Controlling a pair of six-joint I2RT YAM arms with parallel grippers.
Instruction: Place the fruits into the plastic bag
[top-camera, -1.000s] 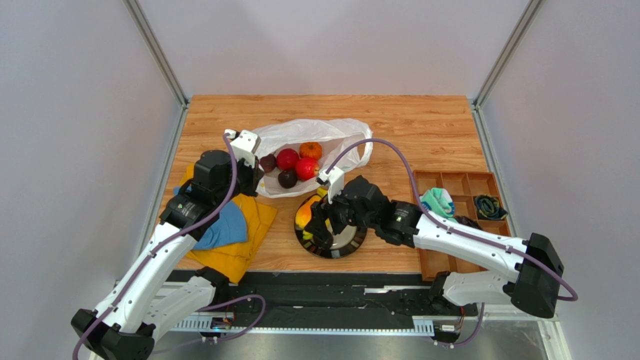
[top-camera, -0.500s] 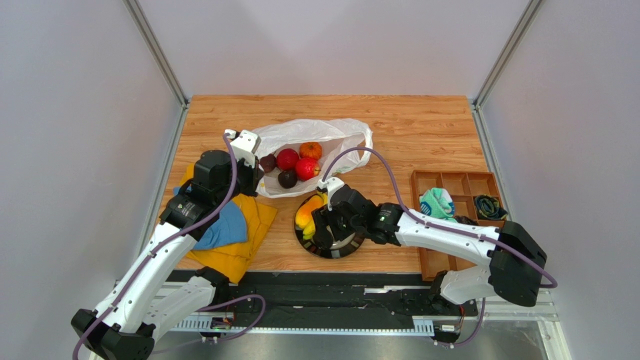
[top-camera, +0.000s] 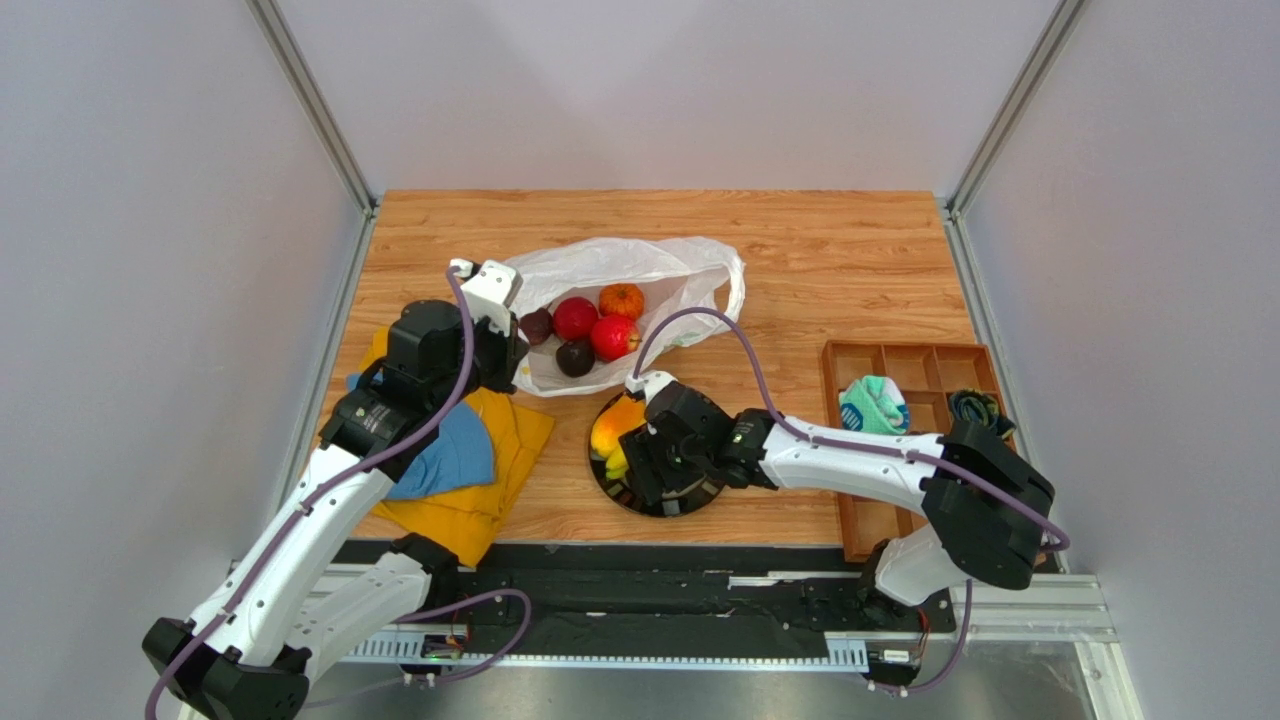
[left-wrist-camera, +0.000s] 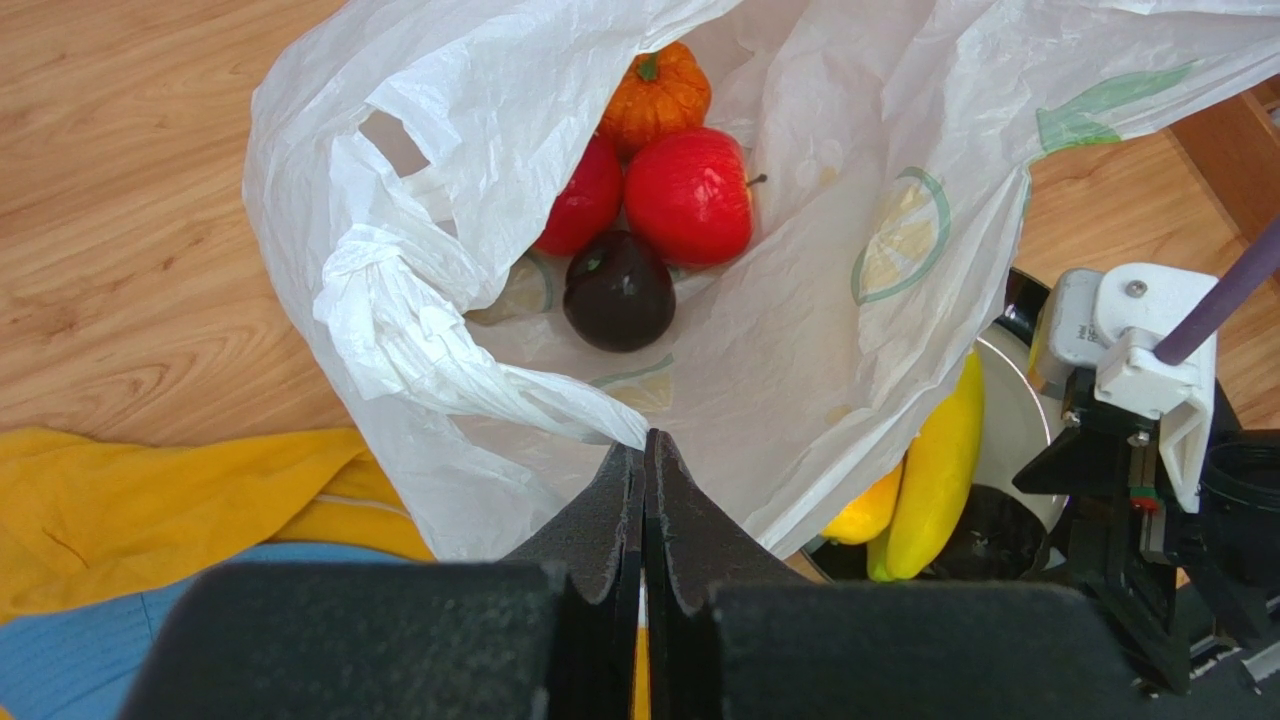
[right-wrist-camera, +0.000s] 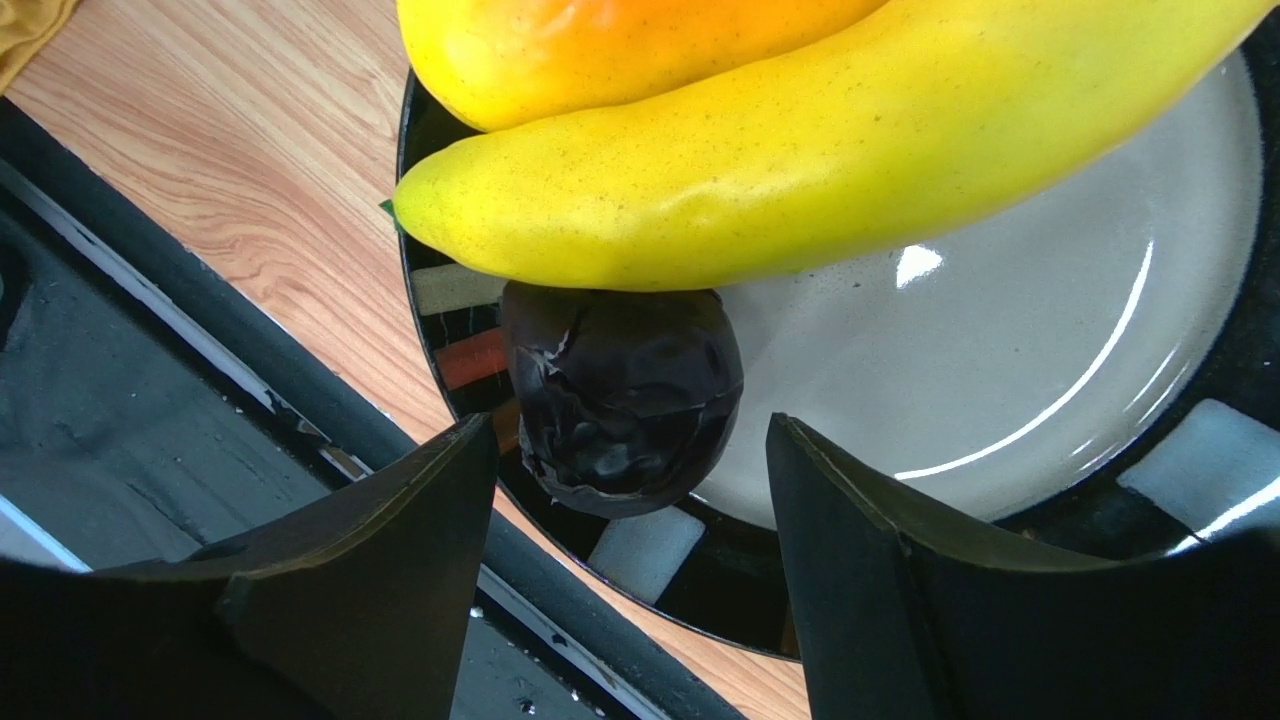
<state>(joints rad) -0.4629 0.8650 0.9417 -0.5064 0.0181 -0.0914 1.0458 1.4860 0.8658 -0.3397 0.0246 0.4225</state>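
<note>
The plastic bag (top-camera: 669, 267) lies open on the table, and my left gripper (left-wrist-camera: 646, 450) is shut on its near rim. Inside it are a ribbed orange fruit (left-wrist-camera: 657, 93), two red ones (left-wrist-camera: 688, 195), and two dark round ones (left-wrist-camera: 619, 291). Just in front of the bag stands a black plate (right-wrist-camera: 1022, 345) with a yellow banana (right-wrist-camera: 842, 165), an orange-yellow mango (right-wrist-camera: 601, 53) and a dark round fruit (right-wrist-camera: 624, 390). My right gripper (right-wrist-camera: 631, 450) is open low over the plate's near rim, its fingers on either side of that dark fruit without touching it.
Yellow cloth (top-camera: 489, 480) and blue cloth (top-camera: 448, 458) lie under my left arm. A wooden compartment tray (top-camera: 917, 368) with small cloth items is at the right. The black base rail (right-wrist-camera: 181, 375) runs just below the plate.
My right gripper has moved lower over the plate, and slightly towards its near side. The left arm and the bag have not moved.
</note>
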